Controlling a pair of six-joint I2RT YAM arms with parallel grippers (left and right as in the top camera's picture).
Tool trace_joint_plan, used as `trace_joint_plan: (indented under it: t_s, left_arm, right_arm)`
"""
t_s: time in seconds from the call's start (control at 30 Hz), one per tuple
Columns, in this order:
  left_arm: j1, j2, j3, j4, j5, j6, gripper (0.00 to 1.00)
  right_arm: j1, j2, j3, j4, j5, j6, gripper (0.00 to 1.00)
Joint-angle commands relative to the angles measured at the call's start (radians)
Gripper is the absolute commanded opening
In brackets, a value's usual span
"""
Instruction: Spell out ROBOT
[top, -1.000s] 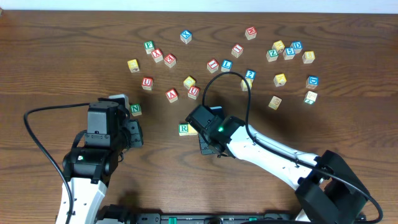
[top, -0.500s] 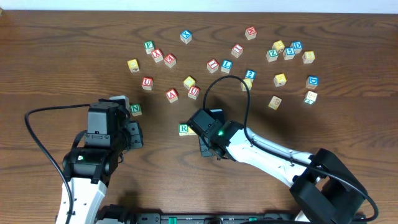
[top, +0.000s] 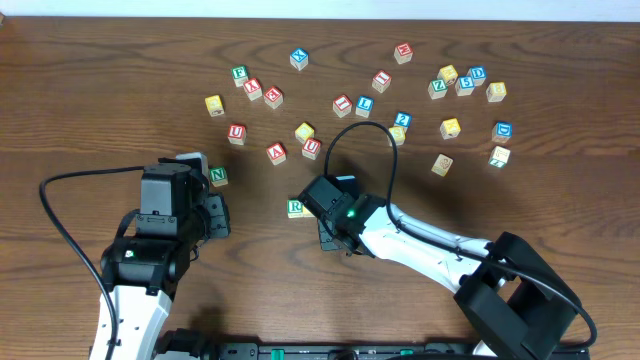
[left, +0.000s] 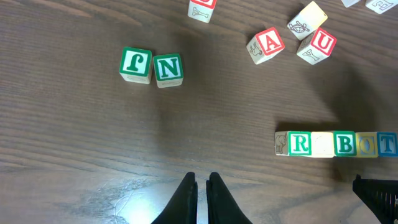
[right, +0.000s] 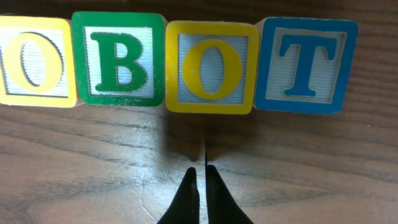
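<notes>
Dark wood-grain table, pale strip past its far edge. ROBOT is spelled: R cube, first O cube, B cube, second O cube and T cube touching in a row mid-table, just beyond the right gripper, which is pinched closed on nothing. The left gripper is closed and empty too, over bare wood. Loose cubes scattered farther back.

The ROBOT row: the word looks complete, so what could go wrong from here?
The shut right tool sits close in front of the second O cube; pulling away carelessly could knock it out of line.
</notes>
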Motion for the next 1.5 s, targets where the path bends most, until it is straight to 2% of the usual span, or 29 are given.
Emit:
trace_joint_plan:
  t_s: [0.0,1.47]
  left_arm:
    - [0.005,-0.006,0.002,0.001,0.009,0.021,0.07]
    - [0.005,-0.006,0.002,0.001,0.009,0.021,0.08]
  right_arm:
    - [0.004,0.013,-0.008,0.004,0.031,0.012,0.01]
    - [0.004,0.013,-0.008,0.022,0.059,-0.007,0.01]
